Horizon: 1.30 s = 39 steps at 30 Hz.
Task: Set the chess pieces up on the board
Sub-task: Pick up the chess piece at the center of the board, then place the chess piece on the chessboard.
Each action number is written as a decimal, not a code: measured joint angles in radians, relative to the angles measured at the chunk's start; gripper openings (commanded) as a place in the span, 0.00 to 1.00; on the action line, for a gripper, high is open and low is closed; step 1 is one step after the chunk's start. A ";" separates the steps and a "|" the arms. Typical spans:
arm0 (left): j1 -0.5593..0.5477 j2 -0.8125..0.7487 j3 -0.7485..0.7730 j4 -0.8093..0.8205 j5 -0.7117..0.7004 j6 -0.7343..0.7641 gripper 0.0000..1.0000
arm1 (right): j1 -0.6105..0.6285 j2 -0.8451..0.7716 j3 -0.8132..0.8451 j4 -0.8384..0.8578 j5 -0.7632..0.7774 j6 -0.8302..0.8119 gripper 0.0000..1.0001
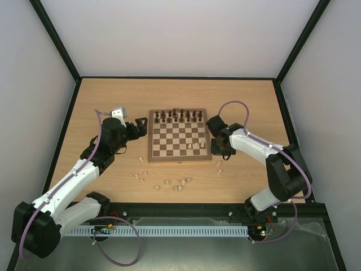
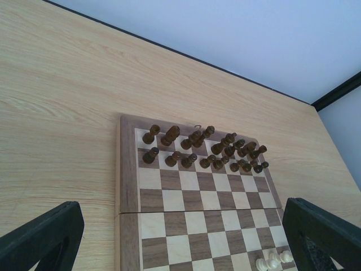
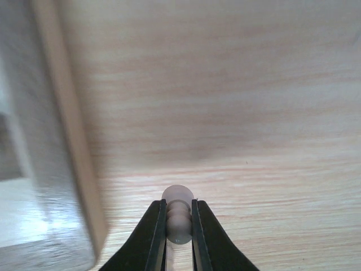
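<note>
Pale chess piece [image 3: 179, 212] between right jaws

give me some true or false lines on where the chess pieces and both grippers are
1. The dark pieces stand in two rows along the far edge of the board. True.
2. The right gripper is open and empty. False: it is shut on a pale piece.
3. The left gripper is open and holds nothing. True.
4. Every pale chessman is on the board. False: only a few pale pieces stand on it, near its right corner; loose pale pieces lie on the table in front of it.
</note>
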 measured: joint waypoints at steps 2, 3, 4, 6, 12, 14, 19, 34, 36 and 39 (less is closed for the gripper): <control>0.000 0.000 0.000 0.000 0.000 0.000 1.00 | 0.000 -0.014 0.048 -0.019 0.005 -0.007 0.06; 0.000 0.000 0.000 0.000 0.000 0.000 1.00 | 0.000 -0.023 0.071 -0.025 0.005 -0.010 0.06; 0.000 0.000 0.000 0.000 0.000 0.000 1.00 | 0.000 -0.035 0.102 -0.030 0.002 -0.016 0.06; 0.000 0.000 0.000 0.000 0.000 0.000 0.99 | 0.002 -0.054 0.153 -0.035 -0.008 -0.026 0.06; 0.005 0.003 0.000 0.000 -0.001 0.000 1.00 | 0.081 -0.045 0.308 -0.061 -0.050 -0.044 0.07; 0.005 0.003 0.000 0.000 -0.002 0.000 1.00 | 0.127 -0.005 0.359 -0.069 -0.071 -0.049 0.07; 0.008 0.003 0.000 0.000 -0.005 0.000 1.00 | 0.203 0.136 0.460 -0.080 -0.112 -0.061 0.07; 0.016 0.002 0.000 0.000 -0.009 0.000 1.00 | 0.284 0.360 0.587 -0.138 -0.133 -0.075 0.10; 0.016 0.001 0.000 0.000 -0.009 0.000 1.00 | 0.287 0.370 0.597 -0.145 -0.133 -0.076 0.10; 0.016 0.000 0.000 0.000 -0.009 0.000 1.00 | 0.290 0.387 0.610 -0.148 -0.132 -0.076 0.10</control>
